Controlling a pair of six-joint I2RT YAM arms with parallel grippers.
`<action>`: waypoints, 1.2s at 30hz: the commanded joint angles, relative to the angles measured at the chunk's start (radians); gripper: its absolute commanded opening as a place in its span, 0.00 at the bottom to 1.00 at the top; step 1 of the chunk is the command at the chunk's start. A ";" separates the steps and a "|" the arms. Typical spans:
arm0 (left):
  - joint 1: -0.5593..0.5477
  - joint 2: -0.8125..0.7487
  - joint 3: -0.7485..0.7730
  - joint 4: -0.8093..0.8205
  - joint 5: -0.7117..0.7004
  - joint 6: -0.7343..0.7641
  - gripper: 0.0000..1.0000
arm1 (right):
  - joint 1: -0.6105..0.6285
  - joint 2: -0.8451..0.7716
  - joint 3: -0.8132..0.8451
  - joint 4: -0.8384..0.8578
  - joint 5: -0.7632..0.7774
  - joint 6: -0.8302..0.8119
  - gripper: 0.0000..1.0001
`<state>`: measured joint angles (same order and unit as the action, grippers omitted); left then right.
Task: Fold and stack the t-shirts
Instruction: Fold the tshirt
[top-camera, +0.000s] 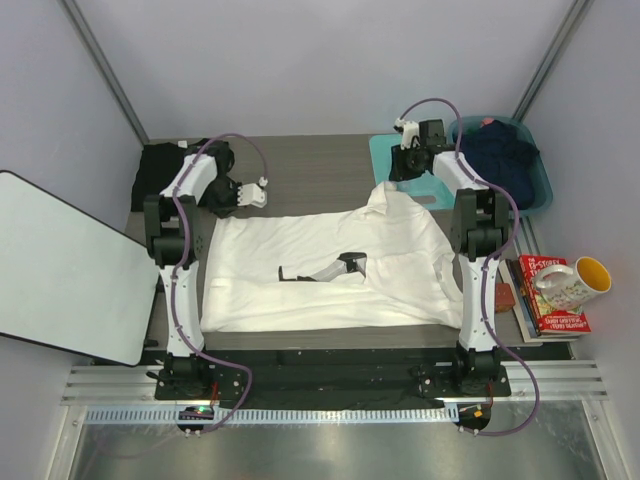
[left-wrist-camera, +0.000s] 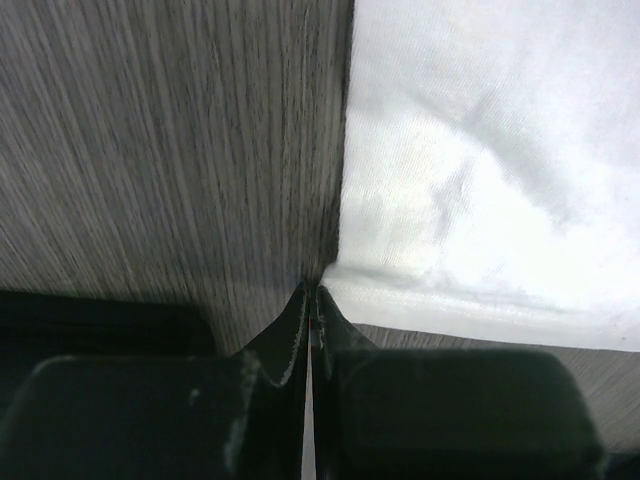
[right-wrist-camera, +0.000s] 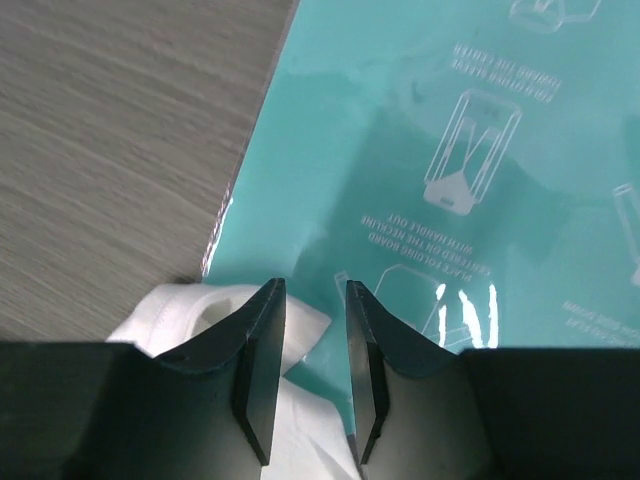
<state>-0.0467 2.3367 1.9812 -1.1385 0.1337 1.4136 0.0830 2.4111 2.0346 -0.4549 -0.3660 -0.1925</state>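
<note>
A white t-shirt (top-camera: 330, 265) lies spread across the table's middle, with a small dark print near its centre. A black t-shirt (top-camera: 158, 165) is bunched at the far left corner. My left gripper (top-camera: 256, 192) is at the white shirt's far left corner. In the left wrist view its jaws are pressed together (left-wrist-camera: 312, 292) right on the hem corner of the white t-shirt (left-wrist-camera: 480, 170). My right gripper (top-camera: 402, 170) hovers open (right-wrist-camera: 315, 290) over the teal board (right-wrist-camera: 420, 150). A bunched edge of the white t-shirt (right-wrist-camera: 190, 310) lies under its left finger.
A blue basket (top-camera: 540, 185) with dark clothes stands at the far right. Books (top-camera: 545, 300) and a yellow-lined mug (top-camera: 575, 282) sit on the right side. A large white panel (top-camera: 65, 265) leans at the left edge. The teal board (top-camera: 385, 150) lies beside the basket.
</note>
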 joint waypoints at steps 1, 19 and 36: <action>-0.002 -0.051 -0.012 0.014 0.001 -0.007 0.00 | 0.001 -0.061 -0.053 -0.047 -0.034 -0.016 0.36; -0.022 -0.083 -0.062 0.063 -0.008 -0.024 0.00 | 0.004 -0.050 -0.067 -0.059 -0.018 -0.065 0.01; -0.039 -0.186 -0.165 0.400 -0.111 -0.125 0.00 | 0.027 -0.118 0.139 -0.041 0.016 -0.313 0.01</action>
<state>-0.0788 2.2551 1.8355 -0.8505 0.0547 1.3125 0.0883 2.3810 2.1834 -0.5171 -0.3546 -0.3908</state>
